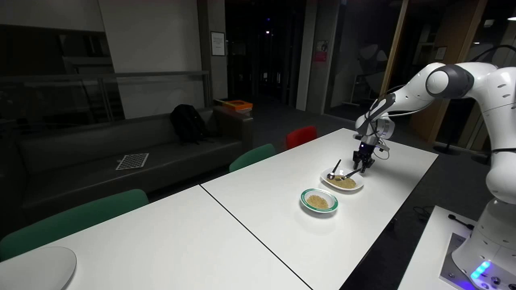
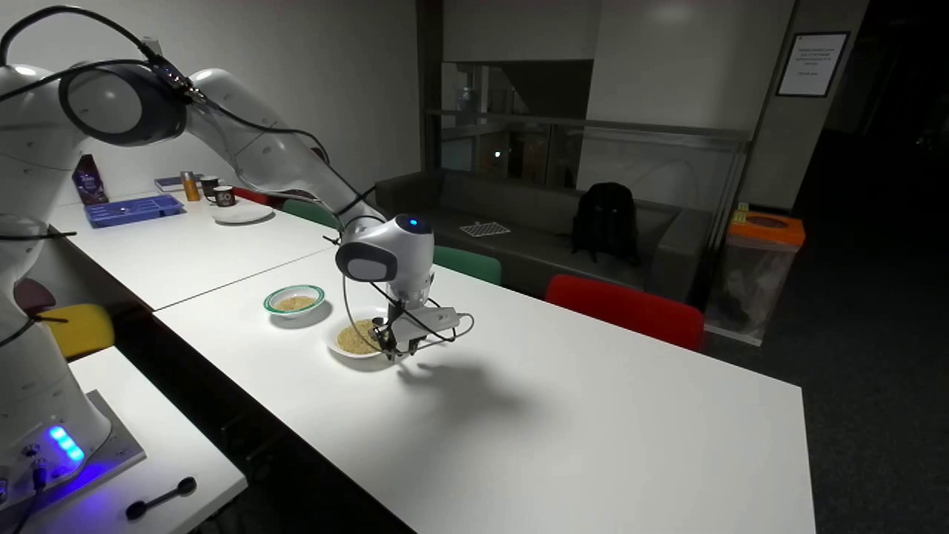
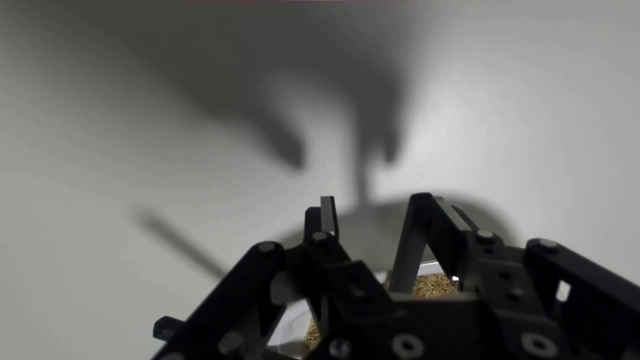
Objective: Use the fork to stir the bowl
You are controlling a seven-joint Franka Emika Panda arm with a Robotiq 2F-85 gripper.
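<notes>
Black and slender, the rigid-looking fork [image 1: 351, 174] should prove light, perhaps slippery, best held by its upper handle; the black two-fingered gripper [image 3: 381, 200] gapes, fingers apart.

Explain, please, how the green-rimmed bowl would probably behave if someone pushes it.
The green-rimmed bowl would probably slide rather than tip, being low and wide. The smooth-looking table may offer it little grip. A sudden push could shift the loose grains inside, but they lie low enough that spilling seems unlikely.
</notes>
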